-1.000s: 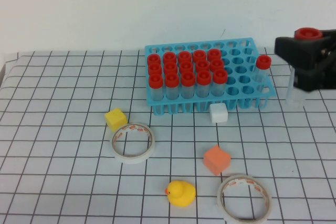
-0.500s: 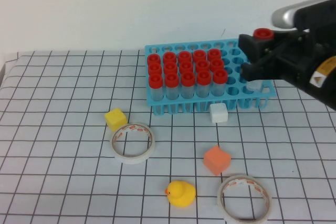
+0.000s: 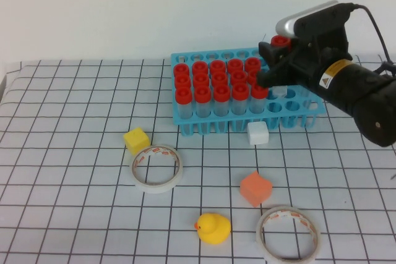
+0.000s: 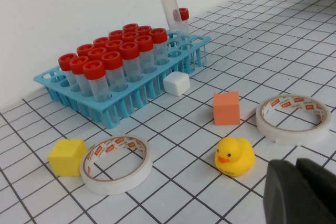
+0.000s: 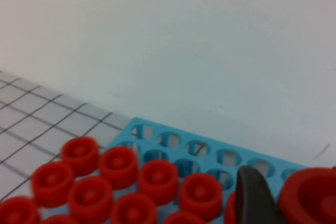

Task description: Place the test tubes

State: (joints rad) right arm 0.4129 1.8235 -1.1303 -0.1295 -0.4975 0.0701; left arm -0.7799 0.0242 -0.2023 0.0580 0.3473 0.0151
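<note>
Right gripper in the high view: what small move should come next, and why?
Probably shift a little left and toward the back of the rack, to line up with an empty hole before lowering. The right gripper holds a red-capped clear test tube upright above the blue plastic rack, just beside the filled rows, not yet in a hole. The left gripper sits shut, outside the high view, away from the rack.
</note>
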